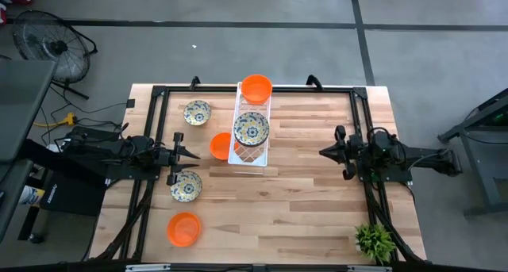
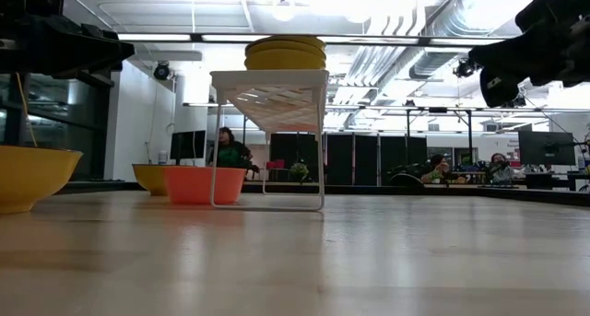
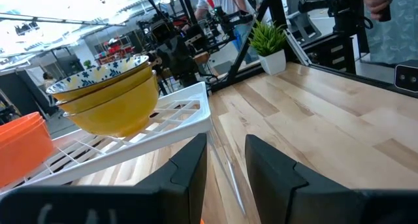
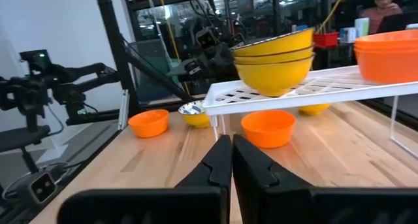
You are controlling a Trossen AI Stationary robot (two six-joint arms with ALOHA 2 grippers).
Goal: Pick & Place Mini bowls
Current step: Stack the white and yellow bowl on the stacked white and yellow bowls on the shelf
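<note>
A long white lattice tray (image 1: 263, 158) stands on legs mid-table. On its far end sits a stack of two orange mini bowls (image 1: 256, 88); a stack of floral mini bowls (image 1: 251, 129), yellow outside (image 3: 108, 96), rests on its middle. On the table lie an orange bowl (image 1: 220, 145) beside the tray's left side, two floral bowls (image 1: 197, 112) (image 1: 186, 185) and another orange bowl (image 1: 183, 228) at the near left. My left gripper (image 3: 225, 162) hovers open at the left, pointing level at the tray. My right gripper (image 4: 232, 160) hovers shut at the right, pointing level toward the tray.
A small potted plant (image 1: 375, 240) stands at the table's near right corner. Black frame rails (image 1: 159, 93) run along the table's far, left and right edges. Bare wood (image 1: 302, 185) lies between the tray and the right arm. People sit in the room beyond.
</note>
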